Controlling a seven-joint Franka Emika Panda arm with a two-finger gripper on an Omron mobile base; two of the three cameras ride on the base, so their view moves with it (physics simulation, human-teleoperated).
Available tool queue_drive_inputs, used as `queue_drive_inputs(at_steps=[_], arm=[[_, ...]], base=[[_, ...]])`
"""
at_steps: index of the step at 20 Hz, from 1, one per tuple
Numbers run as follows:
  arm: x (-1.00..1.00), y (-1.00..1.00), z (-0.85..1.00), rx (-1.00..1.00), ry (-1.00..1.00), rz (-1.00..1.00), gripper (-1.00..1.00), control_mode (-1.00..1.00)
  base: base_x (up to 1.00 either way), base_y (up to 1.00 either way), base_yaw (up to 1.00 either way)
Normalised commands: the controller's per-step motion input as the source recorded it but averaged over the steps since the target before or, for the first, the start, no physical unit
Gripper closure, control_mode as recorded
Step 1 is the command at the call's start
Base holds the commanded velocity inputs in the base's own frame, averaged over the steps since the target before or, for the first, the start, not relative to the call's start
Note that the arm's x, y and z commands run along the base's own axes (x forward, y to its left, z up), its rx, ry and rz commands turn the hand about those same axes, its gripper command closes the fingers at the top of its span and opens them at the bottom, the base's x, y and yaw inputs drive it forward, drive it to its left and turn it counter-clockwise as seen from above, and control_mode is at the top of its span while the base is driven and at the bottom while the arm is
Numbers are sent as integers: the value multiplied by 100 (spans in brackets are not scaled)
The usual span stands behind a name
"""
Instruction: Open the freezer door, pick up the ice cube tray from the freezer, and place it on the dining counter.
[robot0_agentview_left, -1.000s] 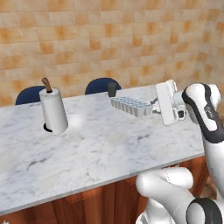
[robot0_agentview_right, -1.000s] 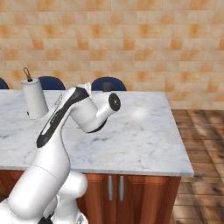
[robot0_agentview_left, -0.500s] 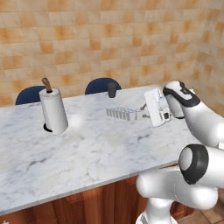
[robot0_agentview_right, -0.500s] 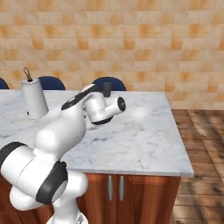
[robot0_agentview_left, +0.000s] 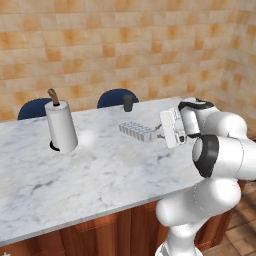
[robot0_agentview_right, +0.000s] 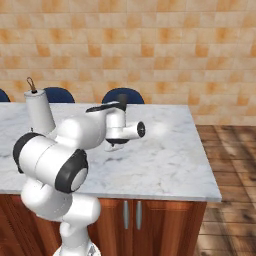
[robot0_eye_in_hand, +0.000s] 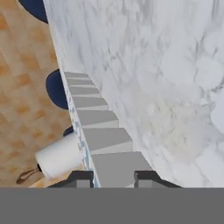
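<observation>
My claw (robot0_agentview_left: 161, 132) pinches the ice cube tray (robot0_agentview_left: 136, 131) by one end, holding it level just above the dining counter (robot0_agentview_left: 100, 170), near the paper towel roll (robot0_agentview_left: 61, 126). Fetching looks done; setting down and releasing remain.

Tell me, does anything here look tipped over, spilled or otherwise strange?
Nothing stands out. The ice cube tray is held by the tool roughly level above the dining counter, and the paper towel roll stands upright.
</observation>
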Motion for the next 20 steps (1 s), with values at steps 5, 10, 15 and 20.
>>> queue_drive_inputs(at_steps=[5, 10, 15, 20], arm=[[40, 19, -16, 0, -10, 0, 100, -100], [19, 17, -20, -3, -15, -2, 100, -100], [5, 15, -14, -3, -11, -3, 100, -100], [0, 7, 8, -1, -11, -3, -100, -100]], base=[[0, 0, 0], [0, 0, 0], [0, 0, 0], [0, 0, 0]])
